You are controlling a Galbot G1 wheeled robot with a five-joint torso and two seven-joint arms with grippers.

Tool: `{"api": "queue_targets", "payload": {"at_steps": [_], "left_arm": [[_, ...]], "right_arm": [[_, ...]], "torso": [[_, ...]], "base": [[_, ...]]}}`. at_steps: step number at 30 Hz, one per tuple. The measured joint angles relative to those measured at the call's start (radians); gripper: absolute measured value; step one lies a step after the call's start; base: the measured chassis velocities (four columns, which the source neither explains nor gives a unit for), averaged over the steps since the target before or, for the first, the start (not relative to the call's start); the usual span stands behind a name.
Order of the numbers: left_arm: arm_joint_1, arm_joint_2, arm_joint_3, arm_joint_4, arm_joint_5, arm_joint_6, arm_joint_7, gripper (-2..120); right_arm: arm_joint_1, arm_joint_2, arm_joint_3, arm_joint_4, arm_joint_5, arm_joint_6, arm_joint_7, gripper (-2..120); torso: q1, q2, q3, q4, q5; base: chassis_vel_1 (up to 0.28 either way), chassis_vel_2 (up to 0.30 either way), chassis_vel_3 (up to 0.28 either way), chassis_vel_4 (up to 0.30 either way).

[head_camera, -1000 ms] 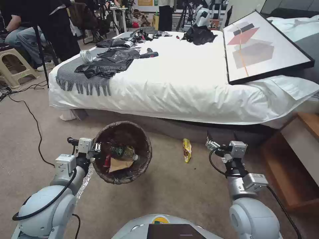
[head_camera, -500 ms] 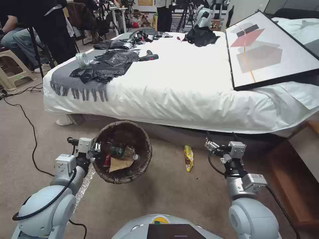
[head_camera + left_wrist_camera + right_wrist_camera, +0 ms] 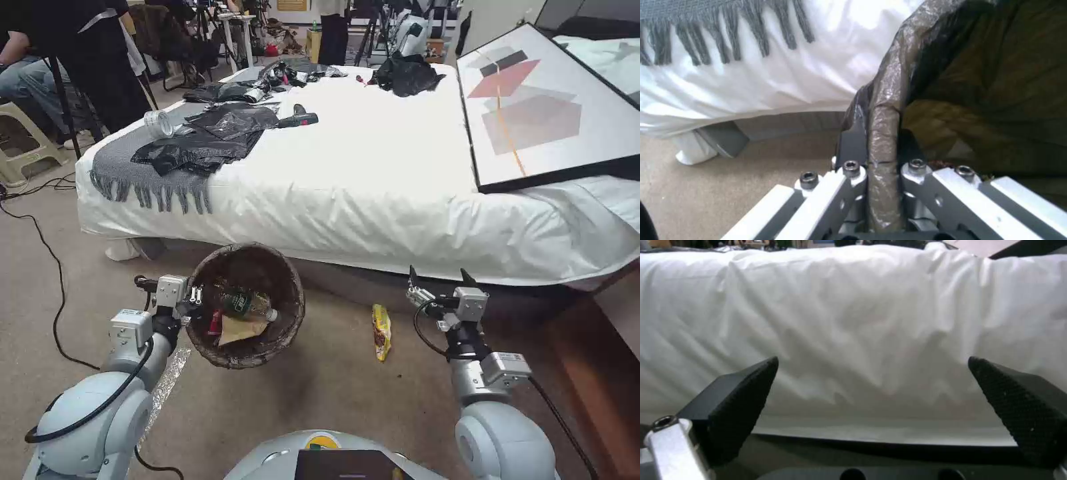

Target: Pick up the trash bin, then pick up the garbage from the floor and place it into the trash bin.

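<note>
The bin's rim point(image 3: 882, 133) is being pinched between the closed fingers of the left claw point(image 3: 193, 295), so that the trash bin point(image 3: 245, 305) is being held off the carpet point(image 3: 333, 380) with its mouth upward, a bottle point(image 3: 241, 303) and brown paper point(image 3: 240, 328) lying inside. The right claw point(image 3: 437, 277) is being held wide open and empty, facing the bed sheet point(image 3: 853, 323), seemingly ready for the yellow wrapper point(image 3: 381, 331) lying on the carpet between bin and right arm

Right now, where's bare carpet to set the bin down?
Free: floor between trash bin, shut in the left gripper, and yellow wrapper; also carpet left of the bin toward the black cable. Crowded: wrapper beside the open right gripper, close under the bed.
</note>
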Motion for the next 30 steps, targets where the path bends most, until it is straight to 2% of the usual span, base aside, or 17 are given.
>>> {"api": "queue_targets", "payload": {"at_steps": [14,20,25,30], "left_arm": [[0.003,0.0,-0.004,0.0,-0.001,0.004,-0.002,3],[0.005,0.002,-0.006,0.0,-0.004,0.008,-0.003,3],[0.008,0.002,-0.009,0.0,-0.007,0.01,-0.004,3],[0.014,0.004,-0.012,0.0,-0.014,0.014,-0.012,3]], "right_arm": [[-0.043,-0.035,-0.04,-0.037,0.005,0.013,0.02,100],[-0.026,-0.049,-0.057,-0.081,0.025,-0.016,0.027,100],[0.01,-0.061,-0.064,-0.125,0.066,-0.047,0.036,100],[0.078,-0.095,-0.078,-0.225,0.18,-0.092,0.051,100]], "torso": [[0.0,0.0,0.0,0.0,0.0001],[0.0,0.0,0.0,0.0,0.0001],[0.0,0.0,0.0,0.0001,0.0001],[0.0,0.0,0.0,0.0,0.0001]], "base": [[0.0,0.0,0.0,0.0],[0.0,0.0,0.0,0.0],[0.0,0.0,0.0,0.0],[0.0,0.0,0.0,0.0]]}}
